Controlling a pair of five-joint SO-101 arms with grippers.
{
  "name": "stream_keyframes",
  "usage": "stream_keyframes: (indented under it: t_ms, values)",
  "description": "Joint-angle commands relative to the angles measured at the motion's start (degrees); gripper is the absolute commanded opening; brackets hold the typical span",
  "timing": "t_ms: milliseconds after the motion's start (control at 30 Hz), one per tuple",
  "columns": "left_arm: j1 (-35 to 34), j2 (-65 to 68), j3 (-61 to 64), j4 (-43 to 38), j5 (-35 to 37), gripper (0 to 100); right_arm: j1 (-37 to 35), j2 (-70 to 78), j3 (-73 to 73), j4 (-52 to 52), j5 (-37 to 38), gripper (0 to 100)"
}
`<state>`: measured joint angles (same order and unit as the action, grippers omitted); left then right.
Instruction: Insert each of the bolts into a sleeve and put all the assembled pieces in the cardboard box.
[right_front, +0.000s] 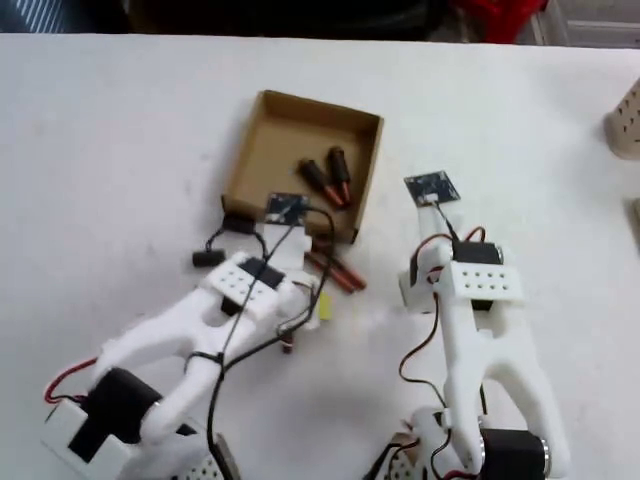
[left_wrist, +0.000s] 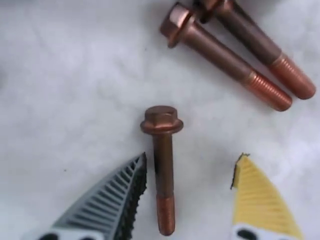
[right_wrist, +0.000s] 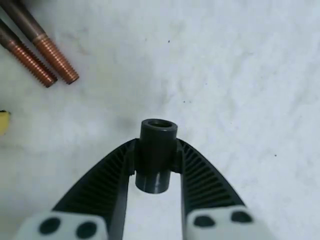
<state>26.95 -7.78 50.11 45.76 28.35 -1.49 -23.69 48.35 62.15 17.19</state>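
Your left claw (left_wrist: 191, 162) is spread open around a bolt (left_wrist: 163, 165) lying flat on the table (left_wrist: 70, 80). Right claw (right_wrist: 157, 150) is clamped on a black sleeve (right_wrist: 158, 131), lower right of the cardboard box (right_front: 320, 106).

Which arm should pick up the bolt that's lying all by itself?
Left. The left tool is open with that bolt between its fingers; the right tool grips a black sleeve.
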Motion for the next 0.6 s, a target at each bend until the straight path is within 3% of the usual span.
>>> stream_keyframes:
  t_ms: [0, 200, 433, 567]
  values:
    - [0.0, -2.3, -0.8, 0.1, -0.7, 31, -0.6, -0.3, -1.1, -0.7, 0.7, 1.7]
    - [0.0, -2.3, -0.9, 0.1, -0.7, 30, -0.6, -0.3, -1.1, -0.7, 0.7, 1.7]
    - [-6.2, 3.6, -6.2, -2.4, -0.7, 6, -0.6, -0.3, -1.1, -0.7, 0.6, 1.7]
    - [-5.5, 10.5, -10.5, -0.1, -1.1, 8, -0.5, -0.3, -1.1, -0.7, 0.6, 1.7]
